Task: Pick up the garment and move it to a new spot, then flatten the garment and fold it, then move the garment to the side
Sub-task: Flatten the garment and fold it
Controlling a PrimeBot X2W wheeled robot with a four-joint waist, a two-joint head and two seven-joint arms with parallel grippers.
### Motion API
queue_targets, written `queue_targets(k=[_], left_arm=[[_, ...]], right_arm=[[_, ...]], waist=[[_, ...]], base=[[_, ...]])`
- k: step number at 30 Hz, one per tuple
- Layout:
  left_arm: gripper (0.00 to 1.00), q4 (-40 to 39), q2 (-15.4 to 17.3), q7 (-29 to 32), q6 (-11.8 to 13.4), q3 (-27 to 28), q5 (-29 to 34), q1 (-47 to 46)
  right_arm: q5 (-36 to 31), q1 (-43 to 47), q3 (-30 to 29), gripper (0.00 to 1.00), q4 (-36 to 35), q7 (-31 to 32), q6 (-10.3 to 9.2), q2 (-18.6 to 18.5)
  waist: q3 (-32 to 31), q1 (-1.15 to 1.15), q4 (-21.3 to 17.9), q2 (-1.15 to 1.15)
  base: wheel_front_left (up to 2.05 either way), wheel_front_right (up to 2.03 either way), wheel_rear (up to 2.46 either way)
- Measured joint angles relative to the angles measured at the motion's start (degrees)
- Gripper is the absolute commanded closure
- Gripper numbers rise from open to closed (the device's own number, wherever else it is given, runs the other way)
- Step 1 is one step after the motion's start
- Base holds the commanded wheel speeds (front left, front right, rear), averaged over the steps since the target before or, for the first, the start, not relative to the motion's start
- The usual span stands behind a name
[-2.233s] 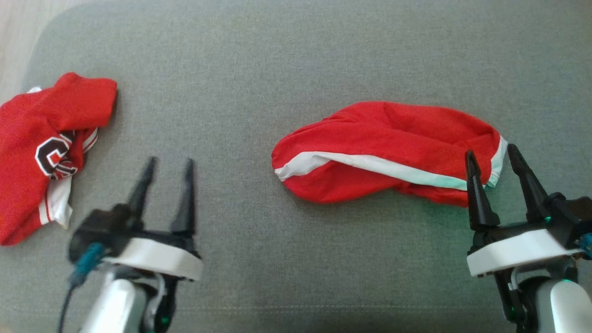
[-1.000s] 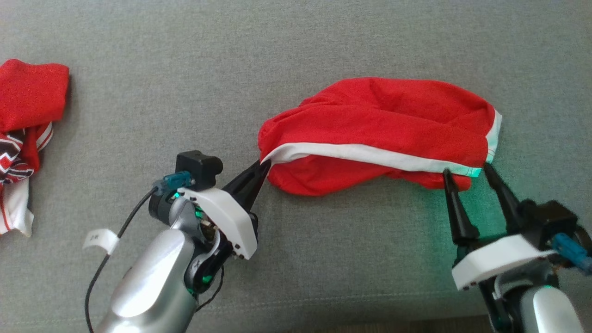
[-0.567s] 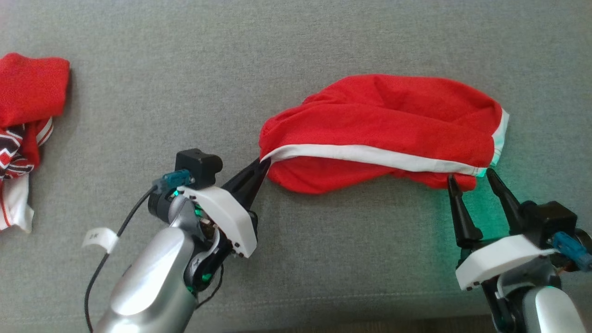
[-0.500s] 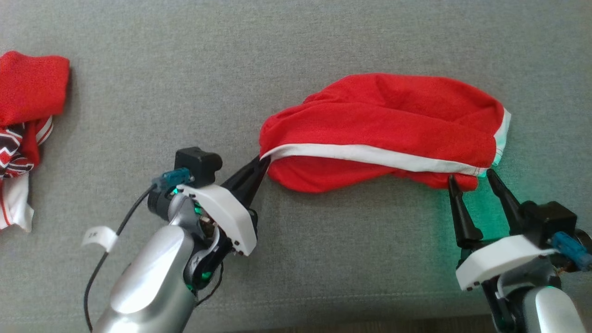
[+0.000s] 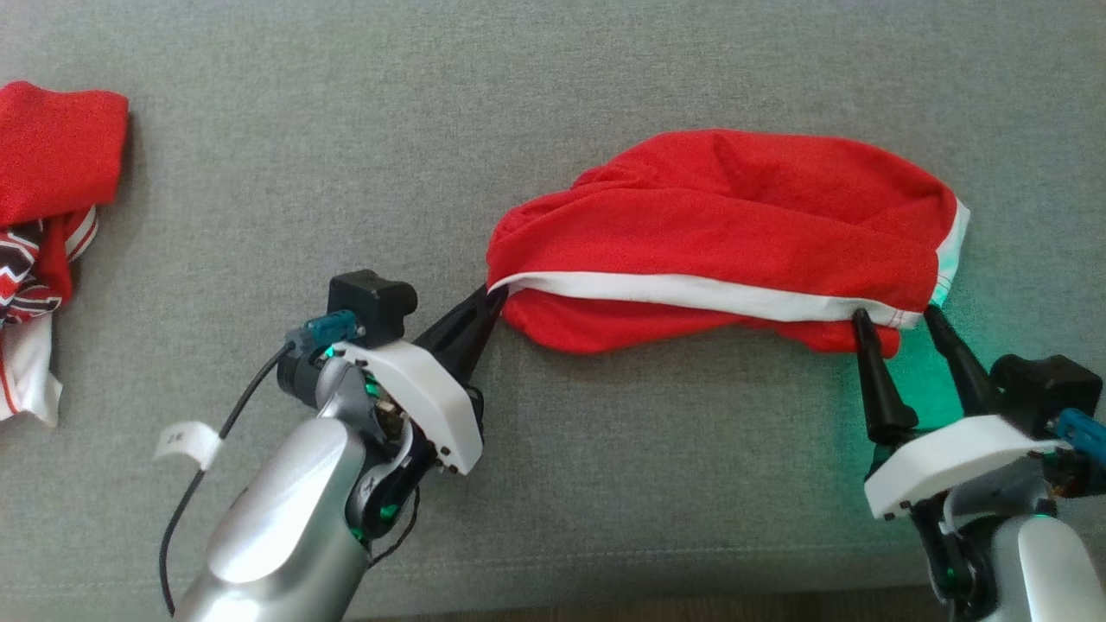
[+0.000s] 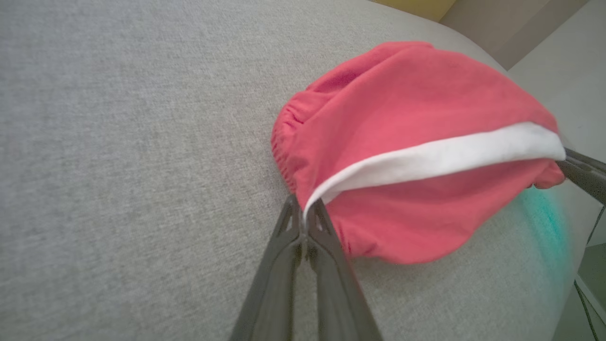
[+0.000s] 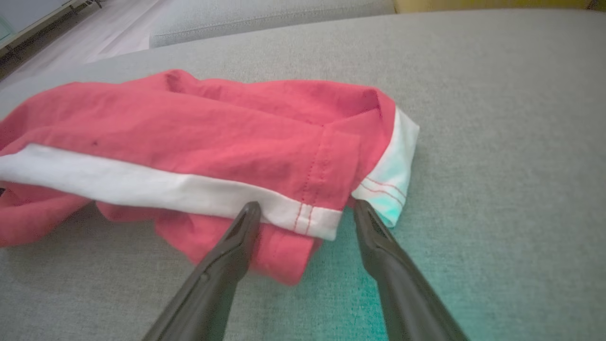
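The garment (image 5: pixel 726 233) is a pair of red shorts with a white side stripe, lying bunched on the grey cushion. My left gripper (image 5: pixel 494 298) is shut on the garment's left end, where the white stripe (image 6: pixel 426 158) begins; in the left wrist view the fingertips (image 6: pixel 303 213) pinch that edge. My right gripper (image 5: pixel 894 313) stands open at the garment's right end, its two fingers either side of the hem corner (image 7: pixel 322 218). One right finger (image 7: pixel 236 237) touches the white stripe.
A second red garment (image 5: pixel 43 216) with a white and black crest lies crumpled at the far left of the grey cushion (image 5: pixel 346 130). The cushion's front edge (image 5: pixel 605 596) runs along the bottom of the head view.
The left gripper has shut on the garment's left end. The right gripper has moved forward, so its open fingers now straddle the right hem corner. The garment has shifted slightly rightward.
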Motion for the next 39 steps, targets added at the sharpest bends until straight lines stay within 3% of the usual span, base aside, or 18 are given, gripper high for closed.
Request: queue_targets(k=[2, 3, 4, 5, 17, 24, 33, 39], left_arm=[[1.0, 0.0, 0.1, -0.1, 0.0, -0.1, 0.0, -0.1], [1.0, 0.0, 0.1, -0.1, 0.0, -0.2, 0.0, -0.2], [1.0, 0.0, 0.1, -0.1, 0.0, -0.3, 0.0, -0.2], [1.0, 0.0, 0.2, -0.1, 0.0, -0.5, 0.0, -0.4], [1.0, -0.4, 1.9, -5.1, 1.6, -0.4, 2.2, -0.8], [1.0, -10.3, 5.6, -9.1, 4.2, 1.3, 5.7, -0.8], [1.0, -27.8, 11.1, -4.0, 6.0, 5.6, 8.2, -8.9], [1.0, -33.0, 12.2, 0.4, 6.5, 7.8, 7.9, -14.4]], right_arm=[[1.1, 0.0, 0.3, 0.0, 0.5, 0.8, 0.0, 0.0], [1.7, -0.1, 0.5, 0.22, 0.6, 1.1, 0.0, 0.0], [1.8, -0.2, 0.7, 0.53, 0.6, 1.1, 0.0, 0.0], [2.0, -0.6, 1.0, 1.0, 0.6, 1.2, 0.0, 0.0], [0.7, -1.8, 0.4, 1.0, -4.5, -0.2, 0.0, -1.2], [-0.4, -3.5, -0.6, 1.0, -11.7, 1.5, 0.01, -3.8], [-1.1, -13.7, -2.8, 1.0, -23.1, 7.0, 0.03, -9.8], [0.5, -20.7, -3.1, 1.0, -25.3, 9.4, 0.03, -12.3]], waist=[[0.1, 0.0, 0.0, 0.0], [0.2, 0.0, 0.1, 0.0], [0.3, 0.0, 0.1, 0.0], [0.4, 0.0, 0.1, 0.0], [-0.9, 0.0, -0.7, 0.0], [-4.6, 0.0, -0.9, 0.0], [-9.9, -0.01, -0.1, 0.0], [-12.4, -0.01, 0.4, 0.0]], base=[[0.0, 0.0, 0.0], [0.0, 0.0, 0.0], [0.0, 0.0, 0.0], [0.0, 0.0, 0.0], [0.0, 0.0, 0.0], [0.0, 0.0, 0.0], [0.0, 0.0, 0.0], [0.0, 0.0, 0.0]])
